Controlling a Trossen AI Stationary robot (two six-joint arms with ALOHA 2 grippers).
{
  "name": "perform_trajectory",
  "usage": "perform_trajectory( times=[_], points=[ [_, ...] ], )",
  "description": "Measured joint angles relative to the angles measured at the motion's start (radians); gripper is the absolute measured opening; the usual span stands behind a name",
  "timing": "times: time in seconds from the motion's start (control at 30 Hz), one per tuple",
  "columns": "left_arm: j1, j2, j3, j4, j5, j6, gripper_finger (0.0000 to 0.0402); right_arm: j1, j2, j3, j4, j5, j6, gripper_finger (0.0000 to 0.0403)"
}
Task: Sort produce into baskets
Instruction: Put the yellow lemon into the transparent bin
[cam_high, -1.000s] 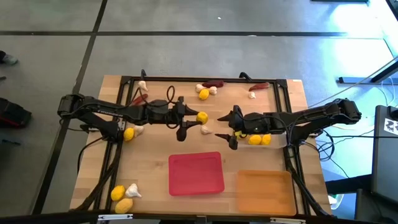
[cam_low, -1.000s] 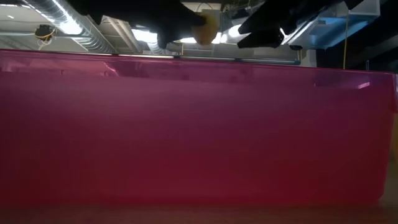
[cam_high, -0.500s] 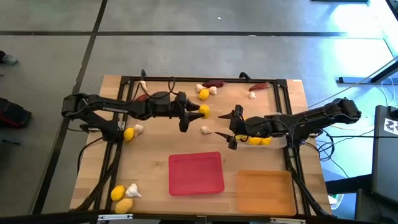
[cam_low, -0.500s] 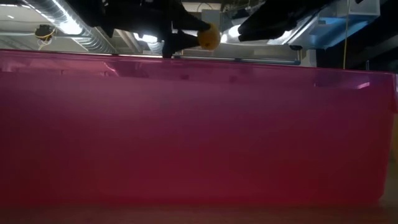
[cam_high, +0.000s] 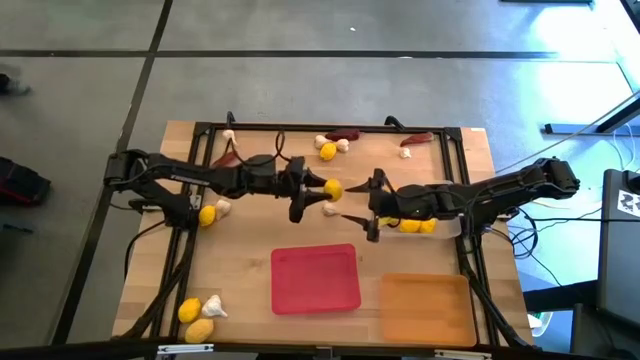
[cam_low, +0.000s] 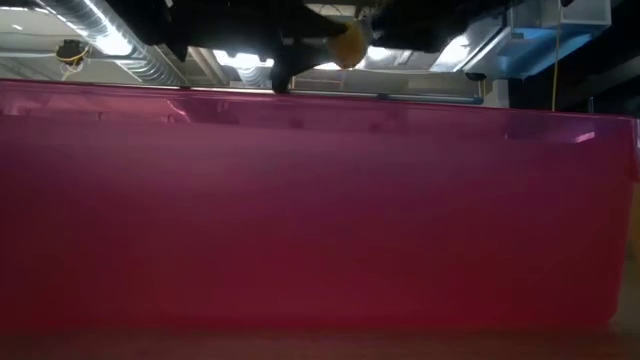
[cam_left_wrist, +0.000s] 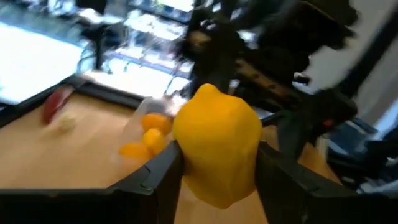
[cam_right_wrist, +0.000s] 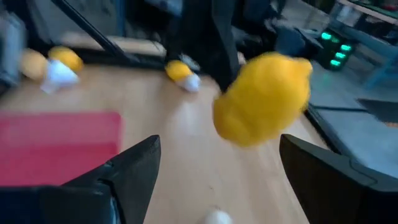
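Wooden desk (cam_high: 240, 270) under both arms. Near its front edge, red tray (cam_high: 315, 278) at the middle, orange tray (cam_high: 423, 305) toward the front right corner, clear tray (cam_high: 448, 226) by the right edge with lemons inside. Left gripper (cam_high: 318, 192) over the desk's middle, jaws clamped on a lemon (cam_high: 333, 188). Right gripper (cam_high: 360, 212) just beside it, jaws spread wide, empty. Garlic bulb (cam_high: 329, 209) on the wood between them.

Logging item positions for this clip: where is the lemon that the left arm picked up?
The lemon is clamped in the left gripper above mid-table in the high view, facing the open right gripper, beyond the red tray.
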Motion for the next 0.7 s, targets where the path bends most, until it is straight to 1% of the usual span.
perform_trajectory(
  times=[0.1,0.2,0.37,0.47,0.53,0.6,0.7],
  points=[
    [-0.031,0.001,0.000,0.034,-0.007,0.067,0.0169,0.001,0.000,0.000,0.036,0.000,0.050,0.0321],
    [-0.061,0.000,0.000,0.051,-0.045,0.139,0.0169,0.001,0.000,0.000,0.036,0.004,0.092,0.0321],
    [-0.101,0.000,0.000,0.102,-0.053,0.215,0.0169,0.000,0.016,0.001,0.094,-0.032,0.135,0.0321],
    [-0.119,0.000,0.000,0.139,-0.053,0.239,0.0169,0.000,0.046,0.001,0.154,-0.087,0.135,0.0321],
    [-0.126,-0.001,0.007,0.135,-0.053,0.259,0.0169,0.001,0.068,0.000,0.195,-0.107,0.131,0.0321],
    [-0.132,0.000,0.007,0.124,-0.053,0.263,0.0169,0.001,0.083,0.000,0.228,-0.107,0.117,0.0321],
    [-0.137,0.000,0.007,0.131,-0.054,0.263,0.0169,0.001,0.092,0.001,0.258,-0.072,0.106,0.0315]
  ],
)
